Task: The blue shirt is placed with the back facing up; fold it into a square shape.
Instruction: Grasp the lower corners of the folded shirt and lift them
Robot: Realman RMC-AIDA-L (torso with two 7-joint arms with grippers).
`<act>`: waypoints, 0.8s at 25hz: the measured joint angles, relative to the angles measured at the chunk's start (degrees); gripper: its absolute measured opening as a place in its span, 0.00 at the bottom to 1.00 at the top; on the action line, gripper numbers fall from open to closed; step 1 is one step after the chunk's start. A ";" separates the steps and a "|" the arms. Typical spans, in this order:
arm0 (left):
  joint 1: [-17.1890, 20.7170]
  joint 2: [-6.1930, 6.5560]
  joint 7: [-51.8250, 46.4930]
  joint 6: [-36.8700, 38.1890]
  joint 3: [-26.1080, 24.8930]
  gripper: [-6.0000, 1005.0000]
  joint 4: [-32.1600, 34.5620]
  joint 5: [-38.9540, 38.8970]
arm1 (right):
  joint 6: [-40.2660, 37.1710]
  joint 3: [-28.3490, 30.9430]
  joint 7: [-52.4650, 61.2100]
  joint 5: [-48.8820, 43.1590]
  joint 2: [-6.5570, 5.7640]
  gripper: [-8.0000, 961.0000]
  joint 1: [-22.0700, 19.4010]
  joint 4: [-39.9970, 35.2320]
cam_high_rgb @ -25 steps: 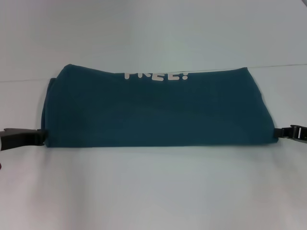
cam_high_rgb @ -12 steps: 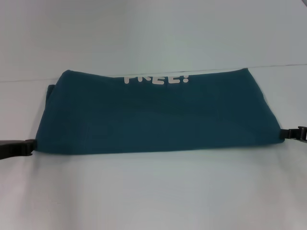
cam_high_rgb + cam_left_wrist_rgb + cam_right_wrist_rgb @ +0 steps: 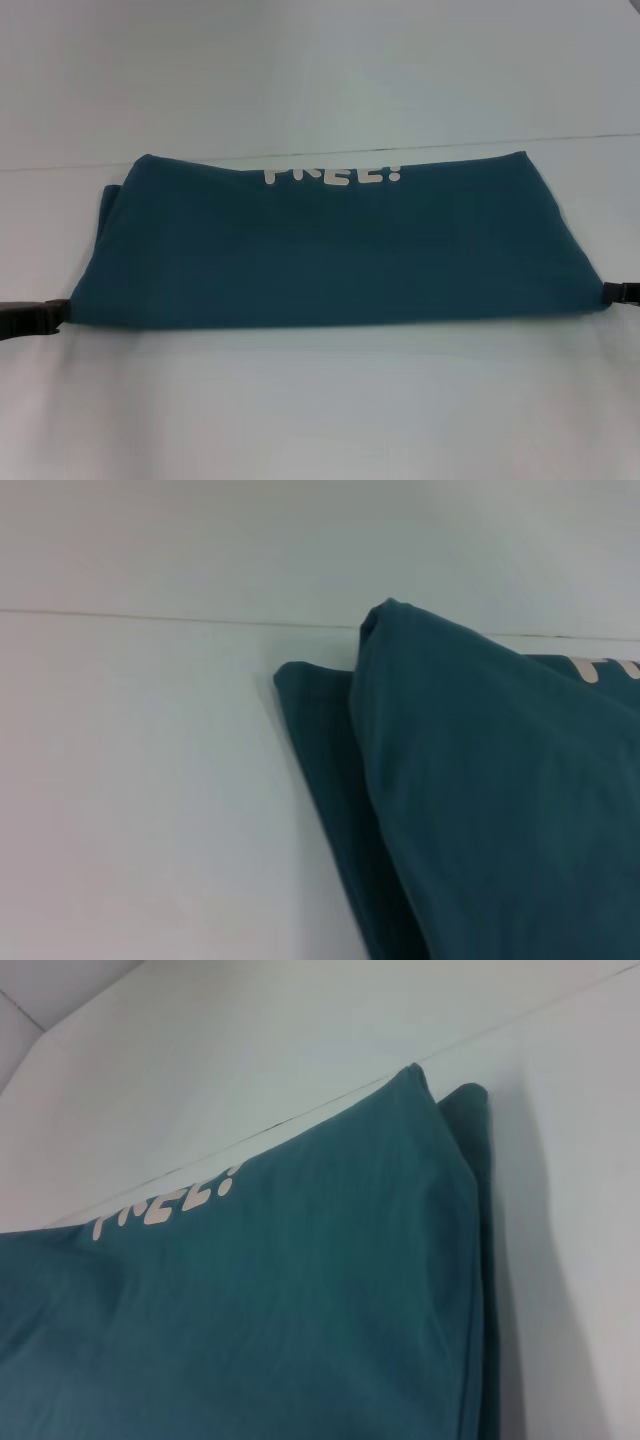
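While both end effectors draw outward since a second ago, the blue shirt (image 3: pixel 330 250) lies folded mid-frame on the tabletop (image 3: pixel 320 400). Left end effector (image 3: pixel 45 312) and right end effector (image 3: pixel 618 292) sit at its lower corners; both are closed on the cloth. Lengthwise fold appears complete.

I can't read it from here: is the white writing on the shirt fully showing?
No: the blue shirt shows only the lower part of its white lettering at the far fold.

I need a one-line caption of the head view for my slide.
Folded blue shirt, white lettering at its far edge, with the left pincer and right pincer at its near corners.
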 joint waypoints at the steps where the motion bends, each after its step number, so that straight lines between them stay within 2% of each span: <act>1: 0.08 0.00 -0.01 0.01 -0.04 0.00 0.11 0.00 | 0.00 0.03 -0.01 0.00 0.00 0.01 -0.14 0.00; 20: -0.01 0.43 0.20 1.71 -2.80 0.00 0.32 0.00 | -1.48 1.56 -1.30 1.75 0.06 0.01 -0.53 -0.11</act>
